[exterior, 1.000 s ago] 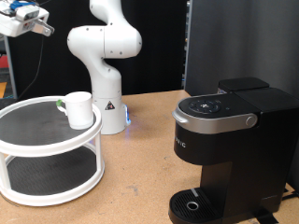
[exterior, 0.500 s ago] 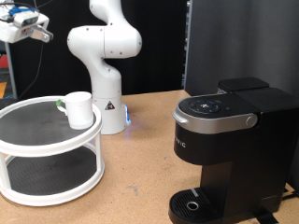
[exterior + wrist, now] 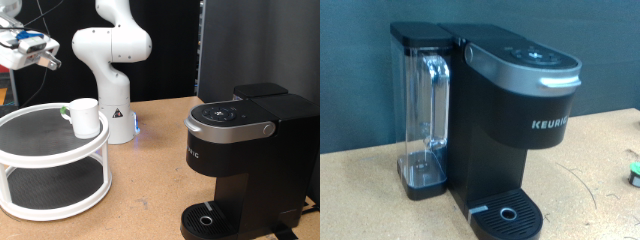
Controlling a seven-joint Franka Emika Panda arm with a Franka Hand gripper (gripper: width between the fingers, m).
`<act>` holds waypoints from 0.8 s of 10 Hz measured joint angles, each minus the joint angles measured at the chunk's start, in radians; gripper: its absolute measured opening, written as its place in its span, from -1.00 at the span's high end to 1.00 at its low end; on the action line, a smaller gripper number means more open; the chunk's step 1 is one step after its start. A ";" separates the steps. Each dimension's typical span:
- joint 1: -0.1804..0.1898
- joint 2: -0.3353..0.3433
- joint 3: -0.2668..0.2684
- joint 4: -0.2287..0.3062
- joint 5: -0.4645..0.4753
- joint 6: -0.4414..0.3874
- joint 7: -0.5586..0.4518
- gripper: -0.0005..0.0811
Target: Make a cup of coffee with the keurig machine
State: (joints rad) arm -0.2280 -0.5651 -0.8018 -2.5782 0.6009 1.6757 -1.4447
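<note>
Lowering slightly since earlier, the end effector, grip state unclear, hangs empty above the cup, well apart from the closed keurig machine: brewing not yet started.

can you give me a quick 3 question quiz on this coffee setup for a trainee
1. True or false: the cup stands on the drip base of the keurig machine.
2. The cup sits on which level of the round two-tier stand? A) top B) bottom
3. Fill in: the gripper is high at the exterior view's ___ edge.

Key: 1 false; 2 A; 3 left
</note>
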 joint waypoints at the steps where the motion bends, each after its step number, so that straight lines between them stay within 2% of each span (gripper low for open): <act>1: 0.005 0.010 0.000 -0.017 0.000 0.024 -0.018 0.98; 8: 0.017 0.072 -0.002 -0.092 -0.020 0.088 -0.129 0.98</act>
State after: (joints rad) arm -0.2106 -0.4930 -0.8042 -2.6706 0.5810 1.7639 -1.5735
